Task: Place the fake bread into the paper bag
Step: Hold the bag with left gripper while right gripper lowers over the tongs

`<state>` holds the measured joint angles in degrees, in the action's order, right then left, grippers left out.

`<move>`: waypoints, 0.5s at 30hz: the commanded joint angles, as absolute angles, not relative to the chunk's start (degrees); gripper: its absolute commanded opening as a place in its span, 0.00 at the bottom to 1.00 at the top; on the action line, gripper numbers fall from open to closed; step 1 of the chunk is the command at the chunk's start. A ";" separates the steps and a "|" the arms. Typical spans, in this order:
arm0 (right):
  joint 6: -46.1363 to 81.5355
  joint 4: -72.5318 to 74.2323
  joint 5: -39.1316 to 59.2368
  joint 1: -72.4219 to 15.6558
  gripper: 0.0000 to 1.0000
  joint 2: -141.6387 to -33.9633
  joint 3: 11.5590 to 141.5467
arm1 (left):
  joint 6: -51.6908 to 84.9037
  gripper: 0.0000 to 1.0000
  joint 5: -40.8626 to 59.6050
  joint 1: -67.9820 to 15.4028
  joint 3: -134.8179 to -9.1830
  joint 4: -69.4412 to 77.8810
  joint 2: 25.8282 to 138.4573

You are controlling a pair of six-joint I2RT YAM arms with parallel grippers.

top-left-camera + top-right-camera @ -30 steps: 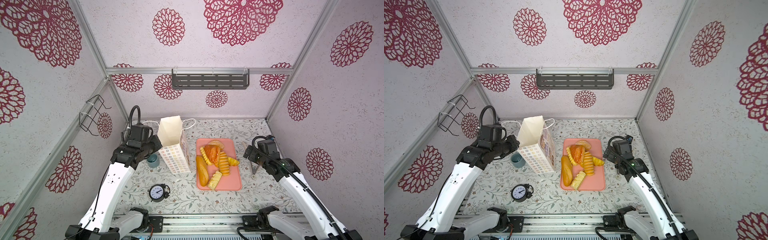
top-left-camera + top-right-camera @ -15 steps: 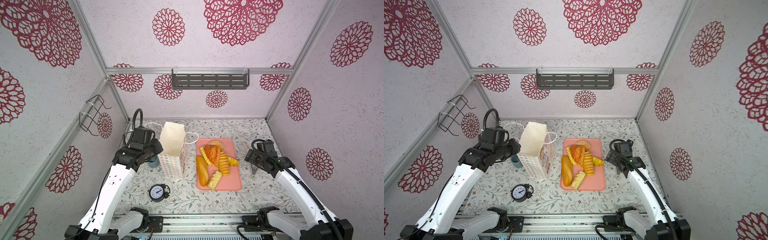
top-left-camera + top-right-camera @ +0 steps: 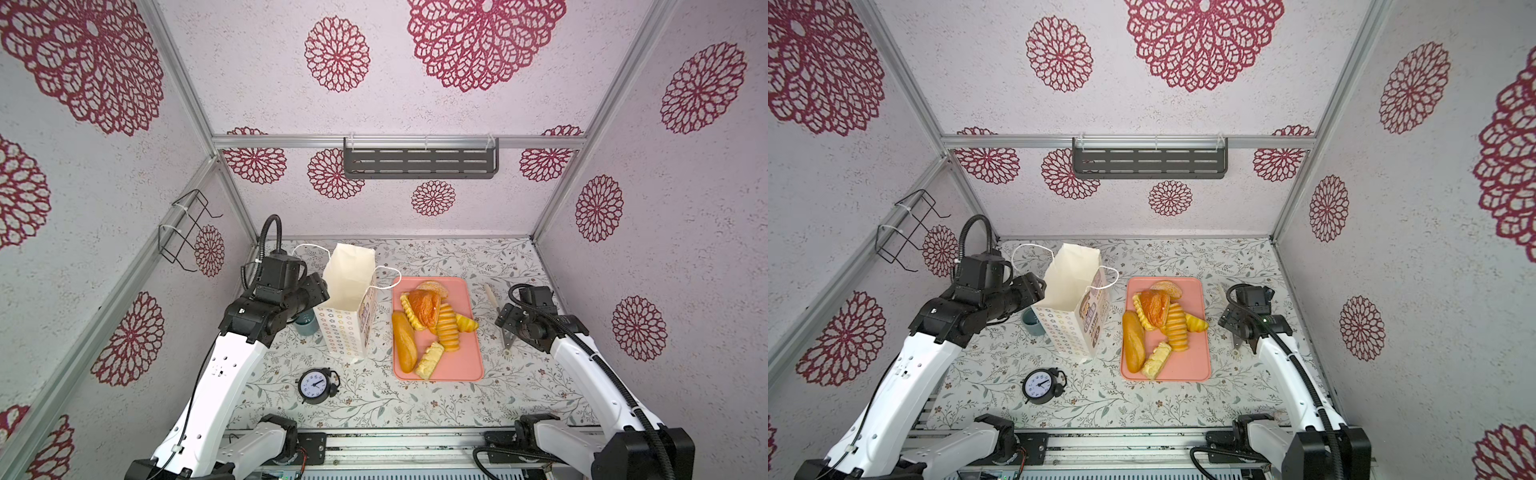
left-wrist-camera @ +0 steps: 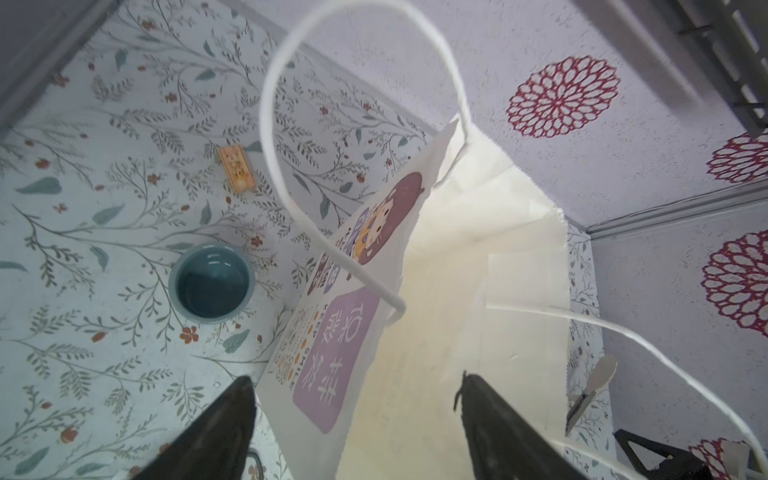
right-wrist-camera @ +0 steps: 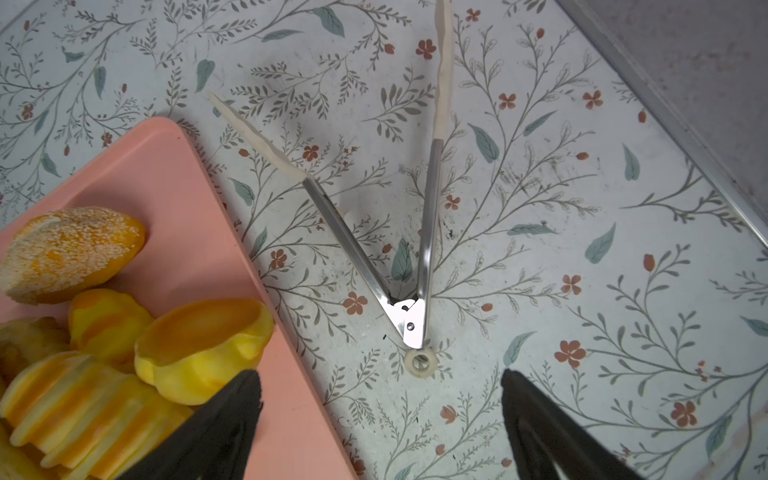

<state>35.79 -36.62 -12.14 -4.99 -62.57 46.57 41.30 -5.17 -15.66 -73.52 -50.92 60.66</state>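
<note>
While hovering above the splayed steel tongs with pale tips [image 5: 409,318], beside the pink rectangular tray [image 3: 463,357], lower squarely, close across both arms ahead of the hinge, avoid the tray rim. Fingers [image 5: 224,415] of right gripper [image 5: 379,376] spread wide, empty. On left gripper [image 4: 357,380], fingers [image 4: 232,415] spread, astride the printed wall of the tall white paper bag [image 3: 345,336], pinching nothing. Golden-yellow fake bread [image 3: 424,307] heaped on tray, beside bag.

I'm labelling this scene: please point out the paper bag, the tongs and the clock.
paper bag [image 3: 340,334]: in a top view, patterned side.
tongs [image 5: 411,320]: right wrist view, metal hinge.
clock [image 3: 312,384]: in a top view, white dial.
</note>
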 commanded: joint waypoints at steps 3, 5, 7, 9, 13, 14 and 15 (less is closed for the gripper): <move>32.11 -35.06 -12.69 -4.04 0.94 -63.62 46.58 | 38.94 0.99 -7.62 -15.88 -73.94 -46.37 57.28; 30.94 -35.16 -13.18 -3.95 0.94 -65.17 46.91 | 38.43 0.99 -6.08 -15.89 -73.91 -45.18 56.98; 30.11 -35.00 -13.12 -3.87 0.93 -66.77 47.18 | 38.24 1.00 -5.32 -15.91 -74.23 -45.13 57.11; 29.41 -34.27 -12.45 -3.86 0.91 -68.30 47.03 | 38.06 1.00 -5.07 -15.90 -74.53 -45.29 57.43; 28.92 -32.86 -11.94 -3.82 0.90 -71.29 47.17 | 37.54 1.00 -5.51 -15.83 -74.45 -45.13 57.66; 28.87 -32.56 -12.11 -3.80 0.90 -71.99 47.32 | 37.39 1.00 -5.74 -15.82 -74.27 -45.02 57.58; 28.84 -32.29 -12.17 -3.76 0.90 -72.69 47.45 | 37.40 1.00 -5.88 -15.82 -74.07 -44.86 57.49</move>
<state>30.35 -33.50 -11.84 -4.10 -71.85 46.15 38.33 -5.45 -15.66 -73.71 -46.81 57.80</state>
